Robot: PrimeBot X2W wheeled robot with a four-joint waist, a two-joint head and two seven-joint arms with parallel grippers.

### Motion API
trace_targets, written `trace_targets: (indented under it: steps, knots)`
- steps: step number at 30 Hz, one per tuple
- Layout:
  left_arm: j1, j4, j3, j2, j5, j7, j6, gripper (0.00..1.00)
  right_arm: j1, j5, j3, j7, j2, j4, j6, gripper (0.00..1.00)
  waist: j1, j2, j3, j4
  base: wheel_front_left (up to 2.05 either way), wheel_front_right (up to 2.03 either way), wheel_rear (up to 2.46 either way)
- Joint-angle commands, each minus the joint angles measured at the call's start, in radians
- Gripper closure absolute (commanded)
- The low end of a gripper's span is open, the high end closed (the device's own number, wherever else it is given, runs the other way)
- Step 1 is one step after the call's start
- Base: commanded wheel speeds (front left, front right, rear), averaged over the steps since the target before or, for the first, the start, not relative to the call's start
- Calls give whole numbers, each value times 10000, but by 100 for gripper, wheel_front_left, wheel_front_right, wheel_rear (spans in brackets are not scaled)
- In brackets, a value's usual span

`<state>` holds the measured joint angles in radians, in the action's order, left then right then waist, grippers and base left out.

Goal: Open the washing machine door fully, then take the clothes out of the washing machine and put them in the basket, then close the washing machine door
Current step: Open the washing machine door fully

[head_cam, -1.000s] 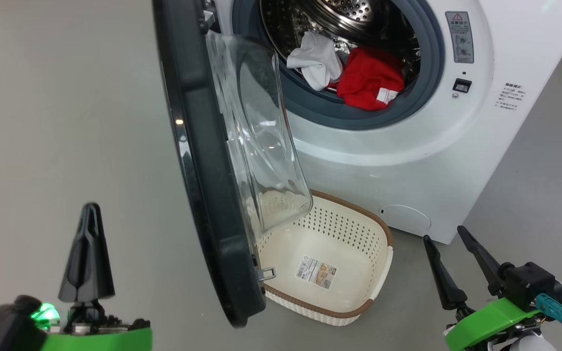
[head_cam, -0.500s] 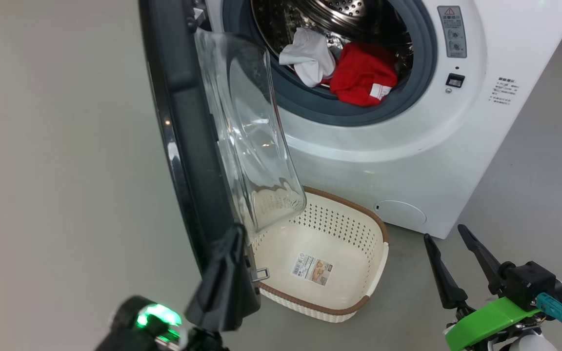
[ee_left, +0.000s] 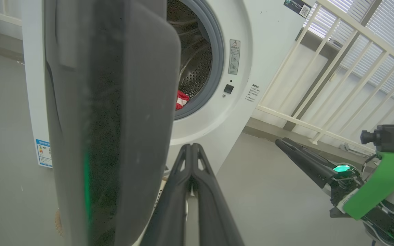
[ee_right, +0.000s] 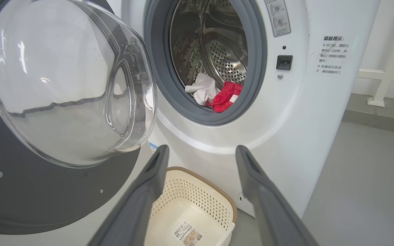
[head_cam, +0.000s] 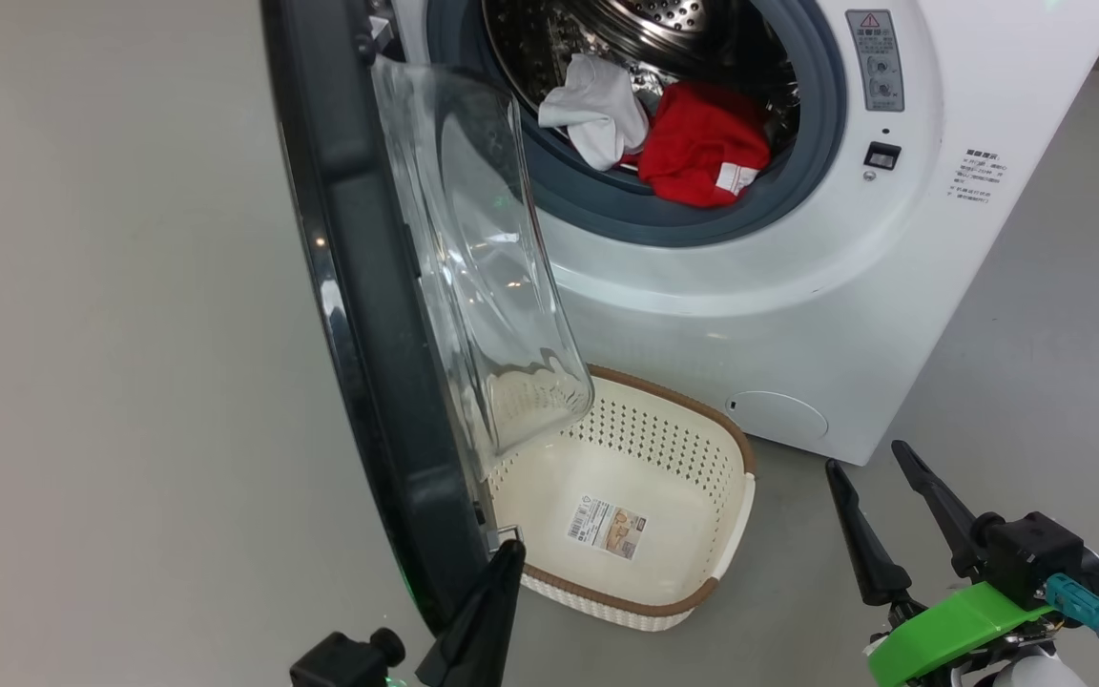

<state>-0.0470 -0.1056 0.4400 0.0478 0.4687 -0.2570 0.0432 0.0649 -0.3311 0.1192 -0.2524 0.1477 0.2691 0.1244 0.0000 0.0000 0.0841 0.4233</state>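
Since the basket (head_cam: 664, 444) faces up, its barcoded label (head_cam: 607, 527) shows.

washing machine door (head_cam: 368, 315) open, swung partway out, black rim seen edge-on, clear glass bowl facing the drum. Its lower edge is just beside the closed left gripper (head_cam: 511, 551) tip, contact unclear. washing machine (head_cam: 750, 315): white front-loader, grey ring, steel drum, ahead of both grippers. clothes (head_cam: 697, 143): one red with white label, one white, side by side at drum mouth. basket (head_cam: 673, 444): cream, perforated, brown rim, upright on floor, just ahead of left gripper, left of the spread-fingered right gripper (head_cam: 864, 456).
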Motion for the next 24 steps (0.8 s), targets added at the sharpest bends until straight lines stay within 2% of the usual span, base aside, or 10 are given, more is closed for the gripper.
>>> trace_targets:
  steps: [1, 14, 24]
  knots:
    - [-418, 134, -348, 24, 126, -48, -38, 100, 174, 78, 261, -93, 25, -233, 63, 0, 0, 0, -4, -2, 0, 0, 0]
    - [-335, -146, -1341, 24, 226, -48, -245, 100, 133, 87, 339, -93, -16, -288, 63, 0, 0, 0, 3, 77, 0, 0, 0]
    - [158, 64, -2633, 24, -117, -48, -335, 100, 157, 95, 311, -93, 32, -303, 63, 0, 0, 0, 108, 264, 0, 0, 0]
